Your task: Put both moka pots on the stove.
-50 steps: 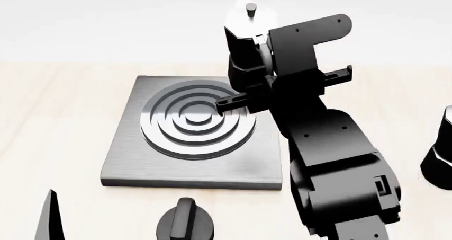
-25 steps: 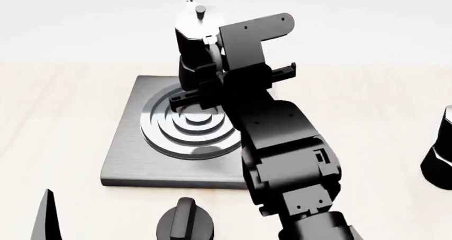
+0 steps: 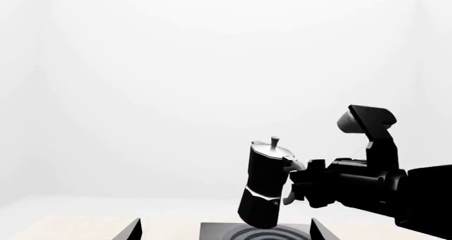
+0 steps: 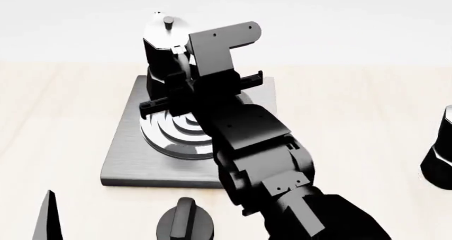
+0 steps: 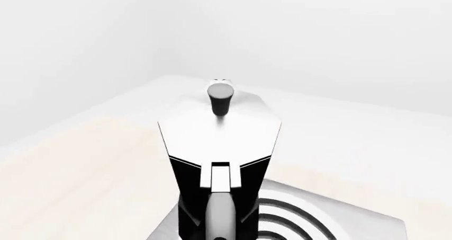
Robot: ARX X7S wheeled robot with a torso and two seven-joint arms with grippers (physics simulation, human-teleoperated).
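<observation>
**Pot held up over the stove**

The right gripper [image 4: 185, 83] is clenched on the handle of one moka pot [image 4: 164, 49]. The pot is black with a silver lid and a small knob on top. It hangs in the air over the far left part of the stove [image 4: 127, 155], and it leans a little. From the left wrist view you can see a gap under the moka pot [image 3: 265, 189], so it is not touching the stove [image 3: 219, 230]. The right wrist view looks down on the lid of the moka pot [image 5: 219, 131], with the ring burner [image 5: 297, 221] below it.

The stove is a flat grey square plate on the pale wooden table [image 4: 56, 123]. Its round rings sit in the middle.

The second moka pot [image 4: 439, 158] stands far off to the right, at the edge of the head view, well apart from the stove.

A squat black knob [image 4: 186, 221] sits just near the stove's near edge.

A thin black tip of the left gripper [image 4: 48, 219] shows at the near left. I cannot tell if its jaws are released or closed.

No words or labels can be read on anything.
</observation>
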